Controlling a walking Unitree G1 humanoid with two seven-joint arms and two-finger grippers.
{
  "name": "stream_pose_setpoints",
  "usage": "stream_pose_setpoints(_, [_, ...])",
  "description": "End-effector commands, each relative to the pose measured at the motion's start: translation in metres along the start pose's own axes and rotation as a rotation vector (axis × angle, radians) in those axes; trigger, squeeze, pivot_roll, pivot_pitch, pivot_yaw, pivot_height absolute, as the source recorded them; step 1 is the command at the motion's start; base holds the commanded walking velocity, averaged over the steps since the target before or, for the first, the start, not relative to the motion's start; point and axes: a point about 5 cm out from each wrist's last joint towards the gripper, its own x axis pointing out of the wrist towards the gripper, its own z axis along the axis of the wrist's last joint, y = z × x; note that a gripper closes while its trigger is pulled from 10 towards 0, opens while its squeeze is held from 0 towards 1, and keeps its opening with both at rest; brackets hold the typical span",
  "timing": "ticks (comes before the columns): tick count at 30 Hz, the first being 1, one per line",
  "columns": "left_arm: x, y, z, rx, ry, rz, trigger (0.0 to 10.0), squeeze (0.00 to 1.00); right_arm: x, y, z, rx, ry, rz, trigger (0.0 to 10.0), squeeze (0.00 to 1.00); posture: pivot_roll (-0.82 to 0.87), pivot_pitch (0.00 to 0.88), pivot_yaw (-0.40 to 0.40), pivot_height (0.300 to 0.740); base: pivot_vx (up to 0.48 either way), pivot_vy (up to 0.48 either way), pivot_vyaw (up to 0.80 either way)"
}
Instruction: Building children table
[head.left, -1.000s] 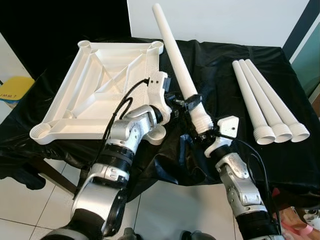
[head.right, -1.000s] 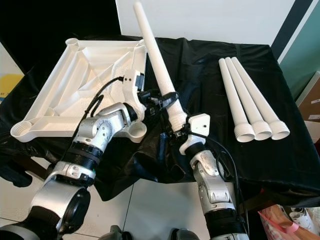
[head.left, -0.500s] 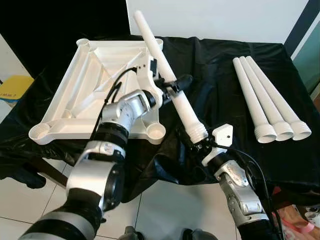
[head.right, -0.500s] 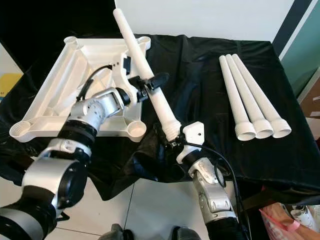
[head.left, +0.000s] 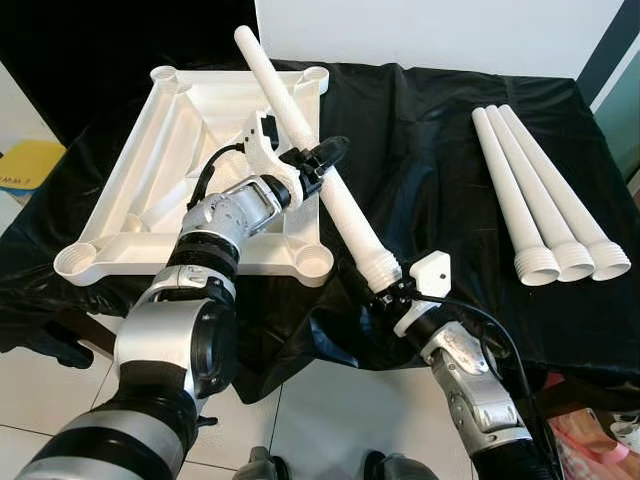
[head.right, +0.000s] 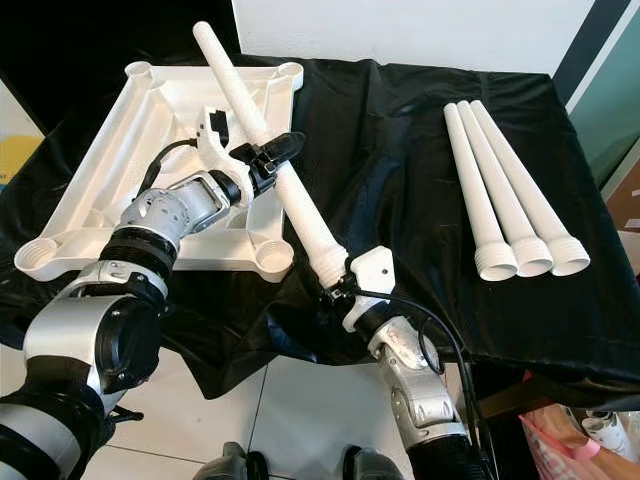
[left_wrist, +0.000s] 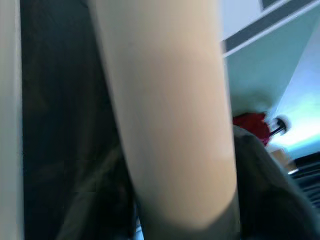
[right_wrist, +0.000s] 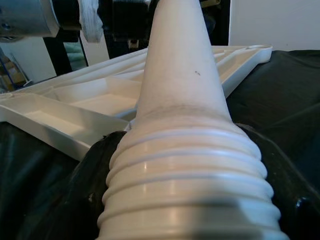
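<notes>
The inverted tabletop lies on the black-draped surface, ribs upward, with an open round socket at each corner. All places below are given relative to this tabletop.

Over its near right part, the left tool is pinched on the shaft of the held leg, about midway along it. The leg slants across the tabletop's right edge, narrow tip up over the far side, threaded end low and just off the near right corner socket. The left wrist view is blurred and confirms only the pale shaft close against the tool.

Right of that socket and nearer the robot, the right tool sits at the threaded end; its wrist view shows black fingers to both sides of the thread, so it is judged to be clamped there.

Well to the right, the three spare legs lie side by side on the surface.

Risks, as judged:
- The thread is offset from the socket and the leg is tilted; brought in at this angle it may cross-thread or jam.
- Two tools on one rigid leg may oppose each other, causing the smooth shaft to slip.
- The tabletop is unrestrained on loose cloth; side pressure at the socket could push it.
</notes>
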Motion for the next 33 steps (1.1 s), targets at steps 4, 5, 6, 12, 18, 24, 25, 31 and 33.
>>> stream_pose_setpoints(4, [0.005, -0.008, 0.005, -0.004, -0.001, -0.042, 0.0, 0.00, 0.002, 0.001, 0.002, 0.001, -0.007, 0.017, 10.0, 0.00, -0.09, 0.119, 0.009, 0.740, 0.000, 0.000, 0.00])
stream_pose_setpoints(5, [0.005, -0.008, 0.005, -0.004, -0.001, -0.042, 0.0, 0.00, 0.002, 0.001, 0.002, 0.001, -0.007, 0.017, 10.0, 0.00, -0.09, 0.119, 0.009, 0.740, 0.000, 0.000, 0.00])
stream_pose_setpoints(6, [0.006, -0.011, 0.006, -0.001, -0.005, -0.054, 0.0, 0.00, 0.002, -0.001, 0.003, -0.001, -0.008, 0.011, 10.0, 0.00, -0.09, 0.110, 0.011, 0.740, 0.000, 0.000, 0.00])
stream_pose_setpoints(12, [0.011, -0.024, 0.011, 0.031, -0.004, -0.102, 10.0, 0.00, 0.005, -0.006, 0.004, 0.002, -0.017, -0.012, 10.0, 1.00, -0.09, 0.093, 0.015, 0.740, 0.000, 0.000, 0.00])
stream_pose_setpoints(18, [0.015, -0.036, 0.022, 0.055, -0.036, -0.132, 10.0, 0.00, 0.005, -0.011, 0.007, 0.007, -0.033, -0.035, 10.0, 1.00, -0.09, 0.080, 0.014, 0.740, 0.000, 0.000, 0.00])
stream_pose_setpoints(24, [0.018, -0.052, 0.034, 0.212, -0.067, -0.178, 10.0, 0.00, 0.002, -0.022, 0.007, -0.028, -0.016, -0.101, 10.0, 1.00, -0.10, 0.068, 0.015, 0.740, 0.000, 0.000, 0.00])
stream_pose_setpoints(25, [0.018, -0.052, 0.034, 0.212, -0.067, -0.178, 10.0, 0.00, 0.002, -0.022, 0.007, -0.028, -0.016, -0.101, 10.0, 1.00, -0.10, 0.068, 0.015, 0.740, 0.000, 0.000, 0.00])
stream_pose_setpoints(31, [0.021, -0.066, 0.039, 0.387, -0.131, -0.185, 10.0, 0.00, 0.000, -0.032, 0.007, -0.064, 0.021, -0.158, 10.0, 0.00, -0.10, 0.053, 0.006, 0.740, 0.000, 0.000, 0.00])
stream_pose_setpoints(33, [0.022, -0.073, 0.039, 0.470, -0.159, -0.195, 10.0, 0.00, 0.002, -0.035, 0.009, -0.074, 0.026, -0.158, 10.0, 0.00, -0.10, 0.049, 0.004, 0.740, 0.000, 0.000, 0.00])
